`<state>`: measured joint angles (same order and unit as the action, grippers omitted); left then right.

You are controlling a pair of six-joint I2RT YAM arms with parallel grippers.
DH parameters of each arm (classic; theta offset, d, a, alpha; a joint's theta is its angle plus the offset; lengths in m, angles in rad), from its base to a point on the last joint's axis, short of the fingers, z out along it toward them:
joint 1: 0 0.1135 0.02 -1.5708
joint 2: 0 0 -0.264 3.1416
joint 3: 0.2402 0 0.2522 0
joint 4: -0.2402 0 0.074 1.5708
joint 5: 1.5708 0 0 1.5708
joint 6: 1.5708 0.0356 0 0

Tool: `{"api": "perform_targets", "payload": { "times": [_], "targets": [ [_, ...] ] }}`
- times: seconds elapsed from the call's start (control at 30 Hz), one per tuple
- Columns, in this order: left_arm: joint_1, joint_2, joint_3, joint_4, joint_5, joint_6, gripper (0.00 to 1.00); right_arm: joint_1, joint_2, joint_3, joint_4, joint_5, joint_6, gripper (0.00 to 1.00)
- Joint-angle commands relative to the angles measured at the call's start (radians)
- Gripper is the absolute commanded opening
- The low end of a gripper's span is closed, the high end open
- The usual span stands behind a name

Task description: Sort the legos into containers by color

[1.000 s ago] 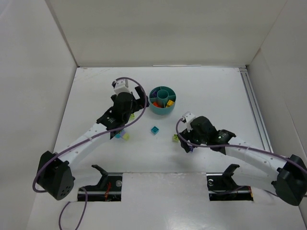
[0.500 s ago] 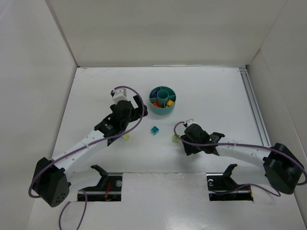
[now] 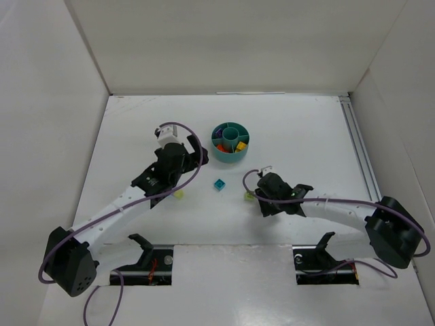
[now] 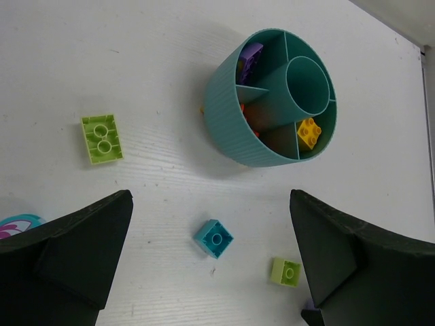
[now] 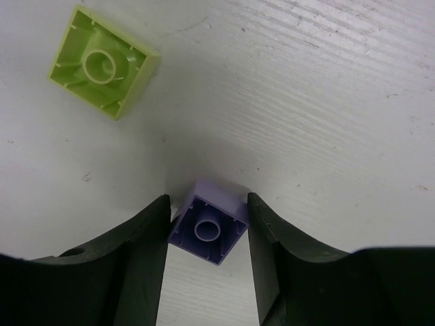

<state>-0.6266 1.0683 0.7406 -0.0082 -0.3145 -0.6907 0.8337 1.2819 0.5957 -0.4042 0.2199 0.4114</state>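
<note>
One purple brick [image 5: 207,232] pinched between right gripper [image 5: 207,204] fingers, resting on table [image 5: 326,102] near lime brick [image 5: 103,62] | step: pick-up | next: lift, carry to teal dish [image 4: 234,129], purple wedge [image 4: 250,58] | left gripper [image 4: 211,197] spread wide, empty

Purple brick [image 5: 207,234] fills right claw [image 5: 207,201] gap, lime brick [image 5: 104,62] just beyond, bare table [image 5: 340,102] elsewhere

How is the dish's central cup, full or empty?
Empty: the left wrist view shows only bare teal floor inside the central cup.
</note>
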Motion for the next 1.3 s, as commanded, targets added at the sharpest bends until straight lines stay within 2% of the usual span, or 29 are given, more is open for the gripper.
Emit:
{"api": "perform_targets", "payload": {
  "times": [0.0, 0.17, 0.2, 0.33, 0.5, 0.53, 0.67, 0.83, 0.97, 1.07, 1.27],
  "targets": [
    [-0.002, -0.036, -0.010, -0.005, -0.017, -0.024, 1.00, 0.025, -0.025, 0.029, 0.021, 0.027, -0.052, 0.25],
    [-0.002, -0.036, -0.010, -0.038, -0.051, -0.052, 1.00, 0.058, -0.085, 0.096, 0.138, 0.036, -0.271, 0.21],
    [-0.002, -0.036, -0.010, -0.055, -0.073, -0.052, 1.00, 0.058, -0.099, 0.110, 0.160, 0.018, -0.361, 0.21],
    [0.031, -0.036, -0.010, -0.114, -0.083, -0.102, 1.00, 0.067, -0.070, 0.225, 0.240, 0.003, -0.569, 0.21],
    [0.143, -0.036, -0.052, -0.125, -0.019, -0.115, 1.00, 0.067, 0.081, 0.464, 0.260, 0.050, -0.796, 0.21],
    [0.189, -0.036, -0.063, -0.116, 0.004, -0.115, 1.00, 0.067, 0.149, 0.548, 0.271, 0.050, -0.868, 0.21],
    [0.278, -0.004, -0.072, -0.107, 0.098, -0.081, 1.00, 0.041, 0.331, 0.761, 0.281, 0.018, -0.989, 0.21],
    [0.321, 0.007, -0.072, -0.118, 0.107, -0.070, 1.00, -0.025, 0.513, 0.975, 0.232, -0.109, -1.059, 0.23],
    [0.372, 0.018, -0.072, -0.156, 0.107, -0.059, 1.00, -0.068, 0.648, 1.143, 0.161, -0.154, -1.120, 0.24],
    [0.410, 0.030, -0.072, -0.165, 0.123, -0.059, 1.00, -0.090, 0.723, 1.197, 0.139, -0.179, -1.152, 0.24],
    [0.441, 0.099, -0.081, -0.165, 0.170, -0.059, 1.00, -0.120, 0.754, 1.216, 0.117, -0.197, -1.163, 0.24]
  ]
}}
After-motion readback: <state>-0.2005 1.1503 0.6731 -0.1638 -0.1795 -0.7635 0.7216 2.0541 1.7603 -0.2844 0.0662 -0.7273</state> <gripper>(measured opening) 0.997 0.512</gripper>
